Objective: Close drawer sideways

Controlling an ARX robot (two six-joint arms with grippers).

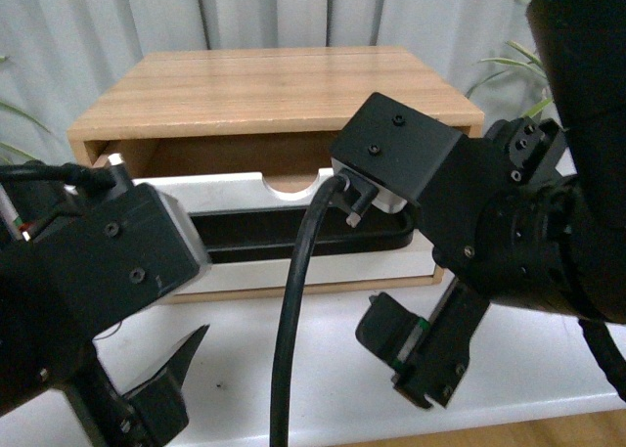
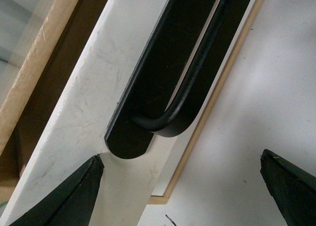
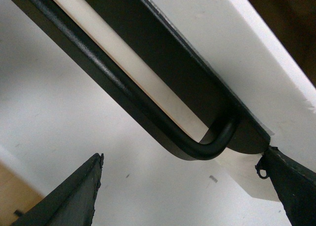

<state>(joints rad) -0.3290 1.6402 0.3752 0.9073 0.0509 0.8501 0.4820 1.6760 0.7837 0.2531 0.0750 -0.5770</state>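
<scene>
While your left gripper [image 2: 180, 196] and right gripper [image 3: 182, 196] both gape wide and empty at either end of the handle [image 1: 245, 234], the drawer [image 1: 225, 188] sits part-way out of the cabinet [image 1: 274, 85]; you're lining up, so next press its front inward evenly.

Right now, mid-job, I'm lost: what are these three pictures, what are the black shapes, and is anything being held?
The black bulks are the robot's two arms. The front view looks out from its body. It shows a wooden cabinet on a white surface, and its drawer is partly pulled out, with a long black handle. The other two pictures come from cameras on the wrists, each looking out between its own two dark fingers. The left gripper faces one end of the handle and the right gripper faces the other end. Both are open and hold nothing.
</scene>
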